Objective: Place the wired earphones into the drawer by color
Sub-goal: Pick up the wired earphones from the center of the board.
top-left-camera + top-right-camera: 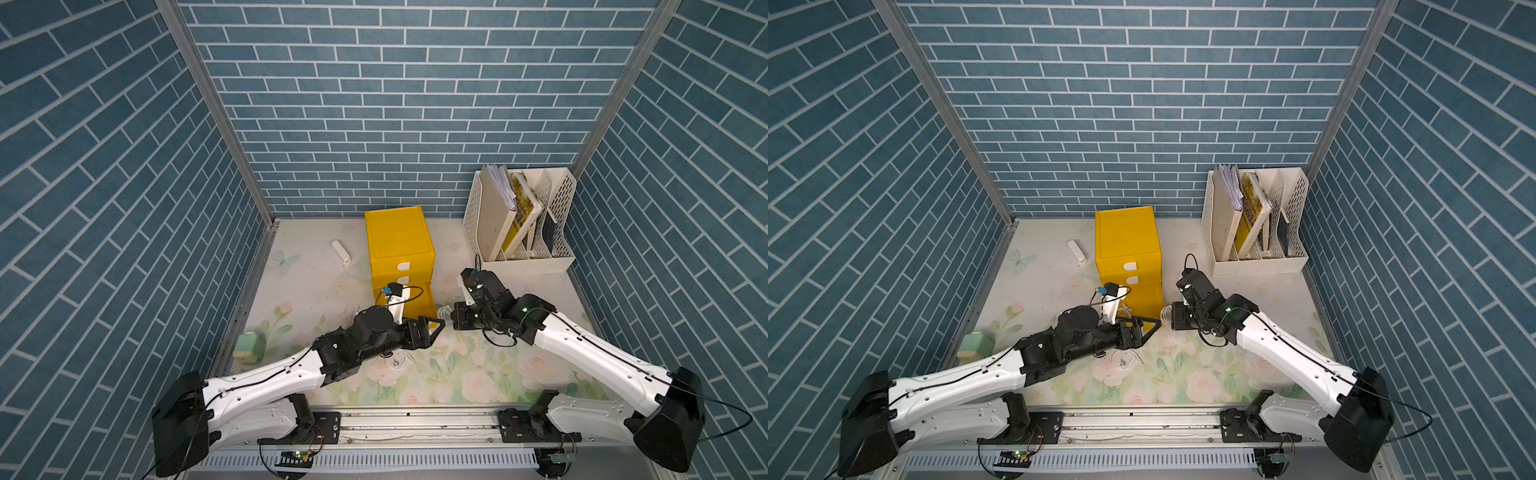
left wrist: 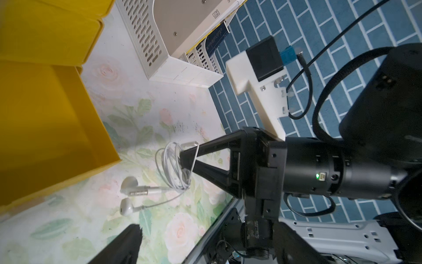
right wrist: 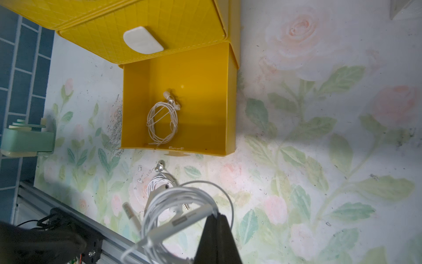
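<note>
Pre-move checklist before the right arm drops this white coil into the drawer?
1. Right gripper shut on the white earphones: ok.
2. Bottom drawer pulled open: ok.
3. Colour match, since the coil inside the drawer is also white: ok.
4. Held coil above the drawer opening: not ok. It hangs over the table, short of the drawer front.
5. Left gripper open and empty: ok.
6. Left gripper clear of the right arm's path: cannot tell. The two tips sit close together.
</note>
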You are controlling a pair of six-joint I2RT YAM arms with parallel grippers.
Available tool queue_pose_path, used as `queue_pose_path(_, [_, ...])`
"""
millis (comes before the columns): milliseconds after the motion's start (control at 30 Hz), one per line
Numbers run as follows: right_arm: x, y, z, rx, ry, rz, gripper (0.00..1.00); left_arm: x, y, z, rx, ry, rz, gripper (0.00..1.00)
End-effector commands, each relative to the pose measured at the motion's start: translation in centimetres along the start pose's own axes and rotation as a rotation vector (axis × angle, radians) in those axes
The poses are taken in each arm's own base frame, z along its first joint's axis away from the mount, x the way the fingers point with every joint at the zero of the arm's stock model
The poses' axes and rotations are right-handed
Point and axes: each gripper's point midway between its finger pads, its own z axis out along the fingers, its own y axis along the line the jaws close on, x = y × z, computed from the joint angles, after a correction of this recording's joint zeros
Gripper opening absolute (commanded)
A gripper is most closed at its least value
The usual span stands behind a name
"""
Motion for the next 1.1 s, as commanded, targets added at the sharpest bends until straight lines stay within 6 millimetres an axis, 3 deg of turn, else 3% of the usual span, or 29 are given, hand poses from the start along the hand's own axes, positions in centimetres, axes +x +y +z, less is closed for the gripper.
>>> queue_pose_path(0, [-0.3, 1.1, -1.1, -0.058, -0.03, -0.055, 0.01, -0.3, 0.7, 0.7, -0.068, 0.013, 0.107, 0.94])
queue_pose_path(300, [0.8, 1.5, -1.9, -0.112, -0.02, -0.072, 0.01, -0.1, 2.4, 2.7, -0.114, 0.075, 0.156, 0.9])
queue_pose_path(567, [0.9, 1.7, -1.9, -0.118, -0.018, -0.074, 0.0, -0.1, 2.7, 3.8, -0.11, 0.085, 0.154, 0.86])
queue_pose_path(733, [1.0, 1.9, -1.7, -0.125, -0.012, -0.08, 0.0, -0.3, 2.7, 4.3, -0.115, 0.097, 0.168, 0.74])
queue_pose_path(1067, [1.1, 2.1, -1.4, -0.125, -0.007, -0.086, 0.0, -0.4, 2.9, 5.2, -0.124, 0.107, 0.173, 0.33])
